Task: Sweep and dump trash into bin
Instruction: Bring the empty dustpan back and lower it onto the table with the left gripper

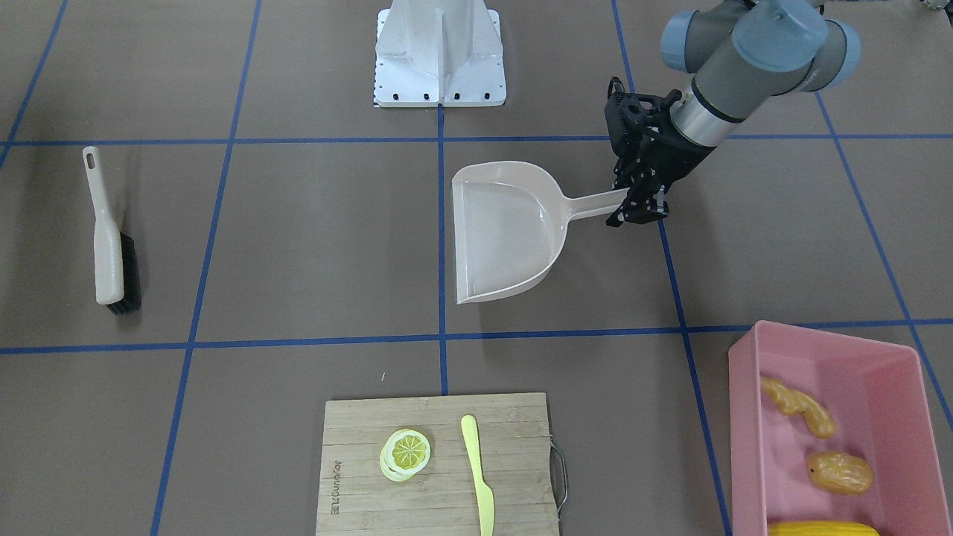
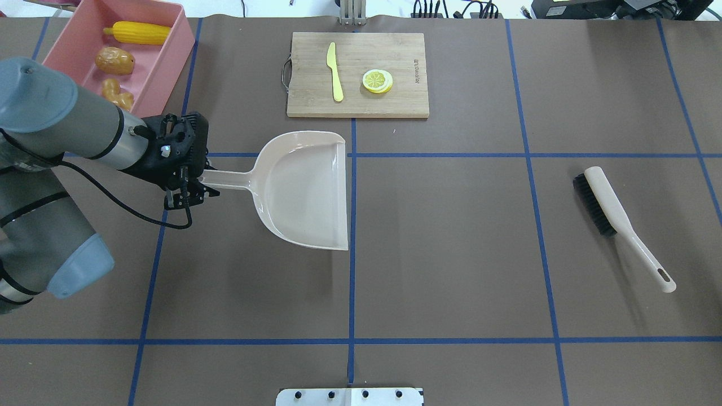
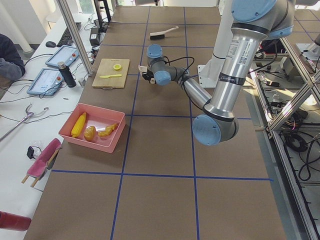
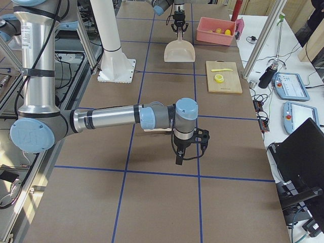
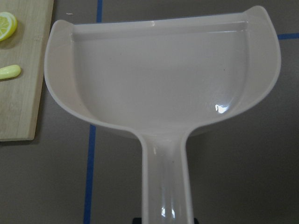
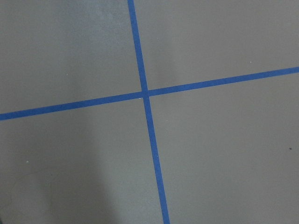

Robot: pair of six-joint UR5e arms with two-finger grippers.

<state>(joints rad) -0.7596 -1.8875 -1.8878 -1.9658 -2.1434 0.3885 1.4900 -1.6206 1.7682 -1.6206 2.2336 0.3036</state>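
Left gripper, near the table's left edge, is clamped on the end of the dustpan's handle. Behind it, in the far-left corner, stands the pink bin, and all three pieces of trash lie inside: the corn cob farthest back, the potato in the middle, the ginger root nearest the robot. The beige dustpan stretches from the gripper toward the middle of the table, its wide mouth facing right. At the middle of the far edge sits a wooden cutting board with a plastic knife and a lemon slice on it. A hand brush lies toward the right edge. The right gripper hangs pointing down over the near side; its jaws stand wide open.
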